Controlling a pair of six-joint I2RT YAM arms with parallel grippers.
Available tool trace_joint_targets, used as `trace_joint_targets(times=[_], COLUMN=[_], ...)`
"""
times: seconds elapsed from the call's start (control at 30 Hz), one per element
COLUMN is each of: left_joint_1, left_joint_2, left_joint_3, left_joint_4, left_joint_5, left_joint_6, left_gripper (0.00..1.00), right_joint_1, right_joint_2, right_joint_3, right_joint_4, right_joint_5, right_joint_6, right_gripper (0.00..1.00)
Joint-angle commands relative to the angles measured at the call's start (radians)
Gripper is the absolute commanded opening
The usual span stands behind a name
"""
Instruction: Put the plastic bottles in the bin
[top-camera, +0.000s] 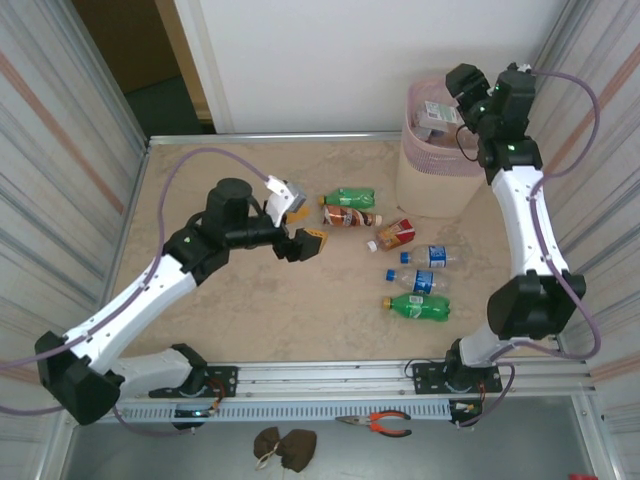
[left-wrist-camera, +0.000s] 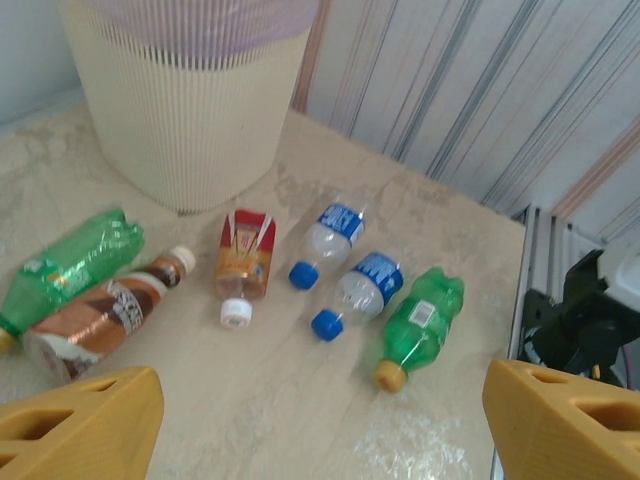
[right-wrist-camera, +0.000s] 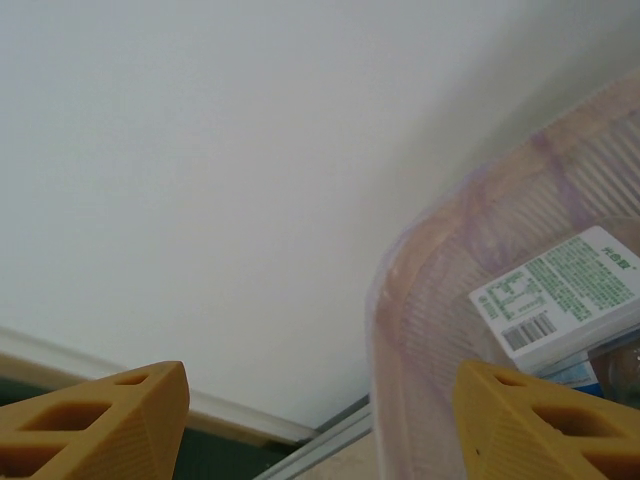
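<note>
- The left claw (top-camera: 300, 223) hangs over the worktop (top-camera: 300, 325), left of centre in the overhead picture. Its fingers are spread wide and nothing is between them.
- The brown bottle (top-camera: 350, 217) lies just to the right of it, on its side. Its long axis runs left to right in that picture, with the base end towards the claw and the pale cap away.
- The claw's two fingers stand one above the other in the overhead picture, so their gap already runs across that axis.
- In the left wrist view the brown bottle (left-wrist-camera: 95, 318) sits at the left edge, above the left finger (left-wrist-camera: 85, 420). My guess is that the claw needs a sideways shift before it descends.
- A green bottle (top-camera: 352, 197) lies parallel, just above the brown one. Four more bottles lie further right, towards the bin (top-camera: 425, 185).
- The right claw (right-wrist-camera: 320, 430) is partly open and empty at the bin's rim in the upper right of the overhead picture, well apart from the loose bottles. A labelled box (right-wrist-camera: 560, 290) lies inside the bin.
- The left arm is clearly the nearer one for the brown bottle.
</note>
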Motion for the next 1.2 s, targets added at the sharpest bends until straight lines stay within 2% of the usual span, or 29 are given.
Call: trace_joint_targets(times=[0.0, 0.23, 0.6, 0.93, 1.17], left_joint_1=[0.02, 0.038, 0.075, 0.088, 0.096], left_joint_2=[0.058, 0.229, 0.518, 0.793, 0.963], left_joint_3=[0.057, 0.194, 0.426, 0.636, 0.733], left_joint_4=[-0.109, -0.242, -0.34, -0.343, -0.332], left_joint_5=[-0.01, -0.014, 0.007, 0.048, 0.032], left_joint_6=[0.079, 0.212, 0.342, 0.384, 0.394], left_gripper=[0.83, 0.81, 0.79, 0.78, 0.77], right_joint_1=[0.002, 0.001, -0.023, -0.044, -0.049], right_joint_2=[-0.094, -0.231, -0.41, -0.458, -0.478], right_joint_3=[-0.054, -0.17, -0.305, -0.34, -0.373], right_joint_4=[0.011, -0.047, -0.115, -0.15, -0.165], right_joint_5=[-0.063, -0.069, -0.018, -0.026, -0.031], right_joint_6=[-0.116, -0.18, -0.253, -0.264, -0.27], right_gripper=[0.69, 0.68, 0.68, 0.68, 0.69])
